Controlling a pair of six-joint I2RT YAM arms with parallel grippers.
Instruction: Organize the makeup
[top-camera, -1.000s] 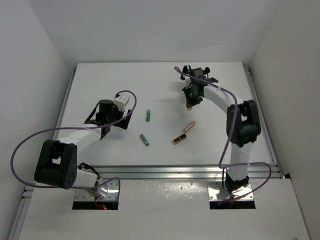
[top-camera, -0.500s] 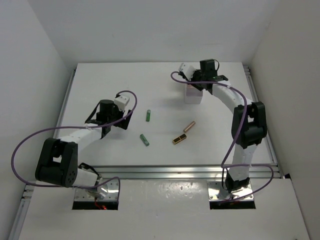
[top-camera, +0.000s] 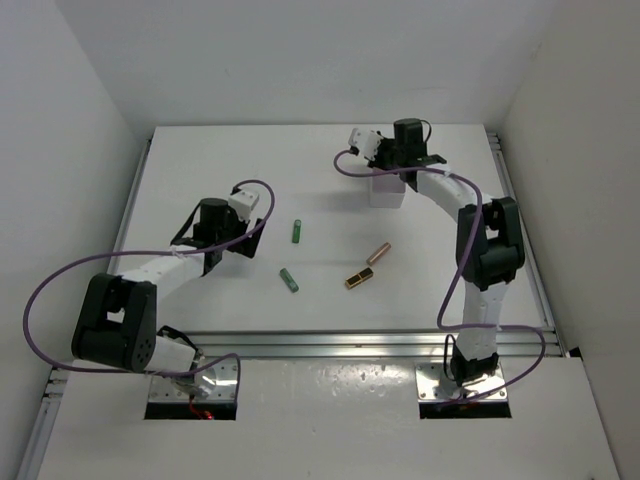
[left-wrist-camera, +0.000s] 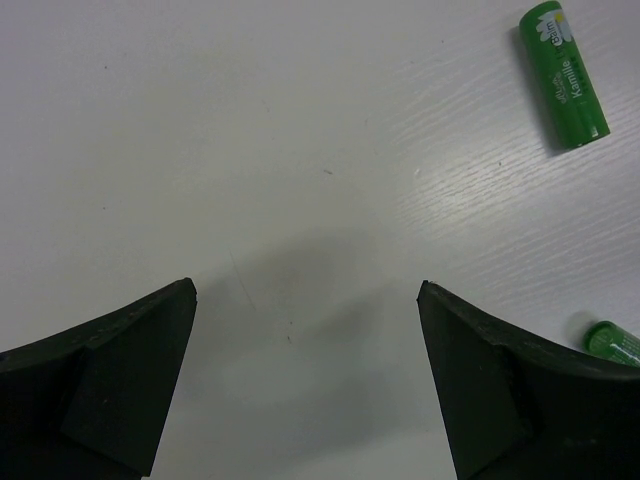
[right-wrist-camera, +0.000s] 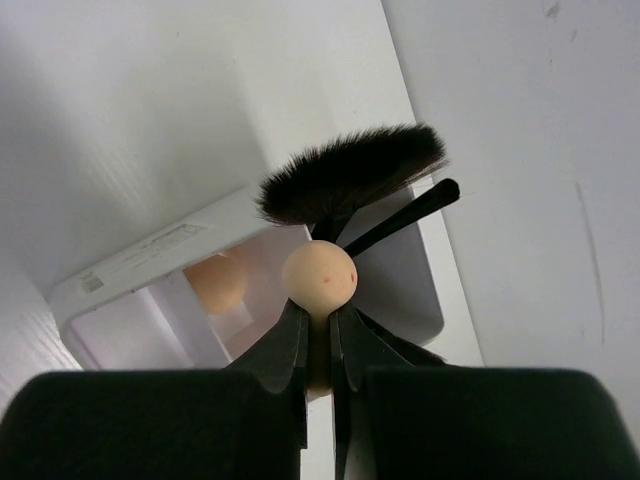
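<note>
Right gripper (right-wrist-camera: 320, 315) clamps a peach sponge (right-wrist-camera: 319, 278) above the white box (right-wrist-camera: 130, 265), likely poised to drop it beside the brush (right-wrist-camera: 350, 175); left gripper (left-wrist-camera: 305, 300) gapes empty, green tube (left-wrist-camera: 563, 75) at one o'clock.

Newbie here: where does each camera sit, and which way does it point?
Top external: above and behind the arms, looking down at the table; both arms show whole.
Left wrist: on the left arm, facing down at the tabletop; the open left gripper frames the view.
Right wrist: on the right arm, facing the white box; the right gripper pinches a peach sponge.
Shared: top and left wrist both show the green tubes.
</note>
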